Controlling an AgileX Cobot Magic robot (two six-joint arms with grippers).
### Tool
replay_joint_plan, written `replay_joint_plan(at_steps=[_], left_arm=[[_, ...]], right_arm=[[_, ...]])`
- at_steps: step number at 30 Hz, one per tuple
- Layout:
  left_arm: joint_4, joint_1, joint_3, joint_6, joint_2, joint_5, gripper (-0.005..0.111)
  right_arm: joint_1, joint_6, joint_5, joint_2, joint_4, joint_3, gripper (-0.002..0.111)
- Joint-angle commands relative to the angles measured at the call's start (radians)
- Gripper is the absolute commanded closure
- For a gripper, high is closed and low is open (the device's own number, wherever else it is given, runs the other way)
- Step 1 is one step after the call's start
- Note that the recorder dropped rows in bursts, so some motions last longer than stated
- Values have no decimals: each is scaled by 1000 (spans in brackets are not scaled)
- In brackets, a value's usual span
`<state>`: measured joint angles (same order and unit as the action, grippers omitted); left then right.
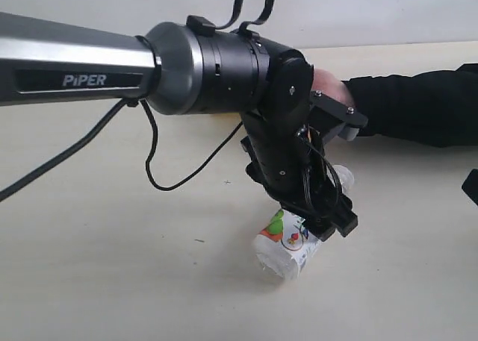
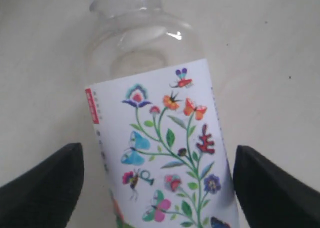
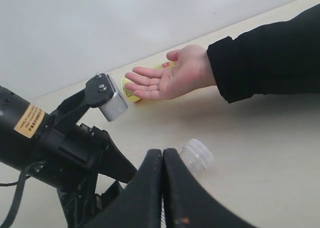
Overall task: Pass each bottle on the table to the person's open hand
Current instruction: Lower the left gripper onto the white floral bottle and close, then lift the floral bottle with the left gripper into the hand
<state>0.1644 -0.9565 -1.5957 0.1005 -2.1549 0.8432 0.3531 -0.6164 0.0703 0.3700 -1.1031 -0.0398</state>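
Bottle with a floral label [image 1: 286, 245] lies on its side on the beige table [image 1: 89, 266], near the middle. The left gripper [image 2: 157, 155] straddles it with jaws spread, both fingers clear of the label. Further right, a hand [image 3: 167, 78] in a black sleeve is held palm up, with a yellow bottle [image 3: 129, 91] just beside its fingertips. The right gripper [image 3: 163, 158] hangs above the table, jaws pressed flat together.

Floral-label bottle [image 2: 160, 153] on its side on table [image 1: 89, 266]
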Motion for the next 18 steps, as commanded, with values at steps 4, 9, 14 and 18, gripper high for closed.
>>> replay_joint_plan(at_steps=[4, 9, 14, 18], left_arm=[[-22, -2, -8, -9, -33, -12, 29], [-24, -2, -8, 2, -33, -12, 34], [-32, -2, -8, 4, -15, 11, 67], [-85, -2, -8, 25, 24, 24, 95]], right_arm=[[-3, -3, -5, -6, 4, 3, 108], [-3, -5, -5, -6, 4, 3, 108], [-3, -5, -5, -6, 4, 3, 108], [-3, -5, -5, -6, 4, 3, 108]])
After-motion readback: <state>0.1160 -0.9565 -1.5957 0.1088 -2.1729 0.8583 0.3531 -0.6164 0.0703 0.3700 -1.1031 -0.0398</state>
